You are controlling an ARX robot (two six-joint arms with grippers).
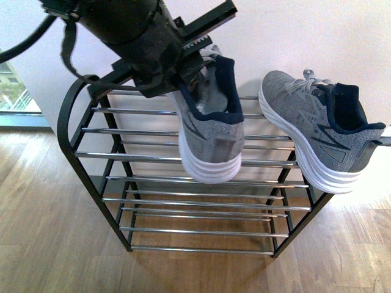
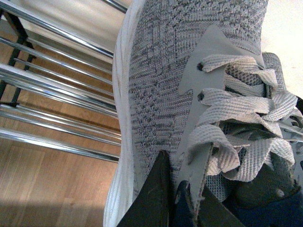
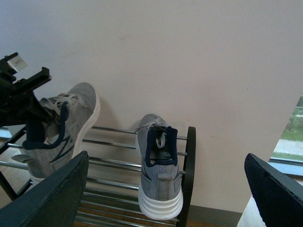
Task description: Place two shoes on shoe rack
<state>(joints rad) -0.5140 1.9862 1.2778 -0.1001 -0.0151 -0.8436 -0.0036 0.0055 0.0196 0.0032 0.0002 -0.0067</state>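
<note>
Your left gripper (image 1: 190,78) clamps the sneaker (image 1: 211,131) at the laces so its sole hangs over the rack (image 1: 78,104) top, near its mate (image 1: 314,131); right gripper (image 3: 166,157) gapes empty.

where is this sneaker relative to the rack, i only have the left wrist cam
Observer: The held sneaker hangs from the left gripper over the middle of the shoe rack, at its top tier, heel toward the front.
Operator: is the other one placed yet
Observer: Yes, the second sneaker sits at the top tier's right end.
Operator: right arm in the way
Observer: No, the right gripper is open, empty, back from the rack.
</note>
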